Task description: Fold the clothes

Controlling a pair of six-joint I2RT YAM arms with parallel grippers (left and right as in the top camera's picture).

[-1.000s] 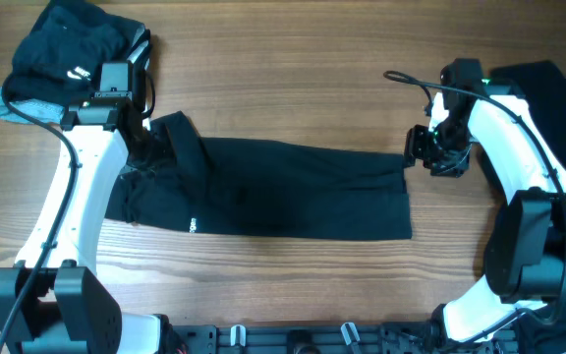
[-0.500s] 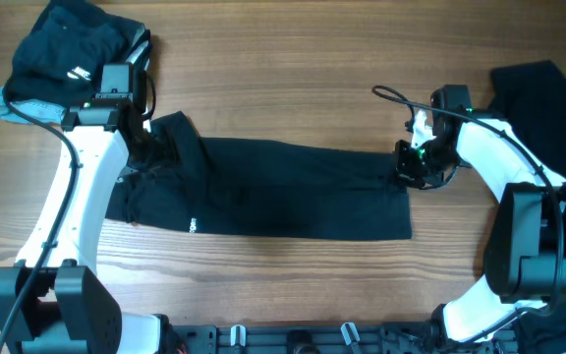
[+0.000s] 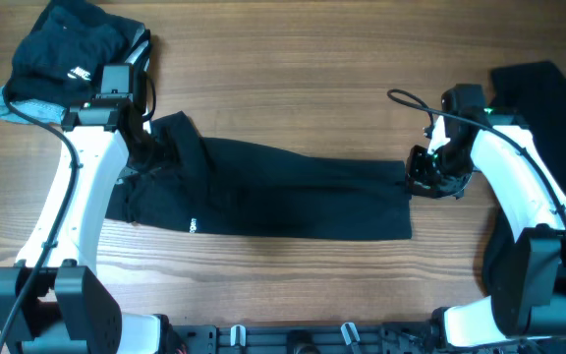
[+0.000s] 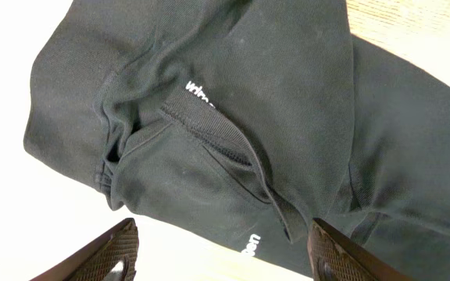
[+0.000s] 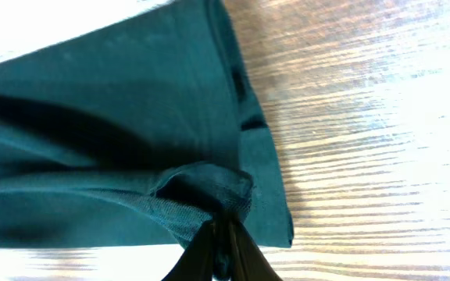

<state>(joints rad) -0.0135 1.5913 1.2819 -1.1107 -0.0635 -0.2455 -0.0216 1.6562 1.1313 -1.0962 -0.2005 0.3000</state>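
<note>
A long black garment (image 3: pixel 283 192) lies stretched across the middle of the table, with a tiny white label near its left end. My left gripper (image 3: pixel 150 147) hovers over its bunched left end, jaws wide open and empty (image 4: pixel 225 254); the wrist view shows the collar and white lettering (image 4: pixel 201 117) below it. My right gripper (image 3: pixel 416 177) is shut on a pinch of the garment's right hem (image 5: pixel 209 195) and holds that fold lifted slightly. The fabric looks teal in the right wrist view.
A heap of black clothes with a white logo and a grey-blue piece (image 3: pixel 62 59) sits at the back left. Another black garment (image 3: pixel 548 108) lies at the right edge. Bare wooden tabletop (image 3: pixel 293 88) surrounds the spread garment.
My right gripper moved left onto the garment's right edge, closed on the hem, then drew back slightly right with it. The left arm has not moved.
</note>
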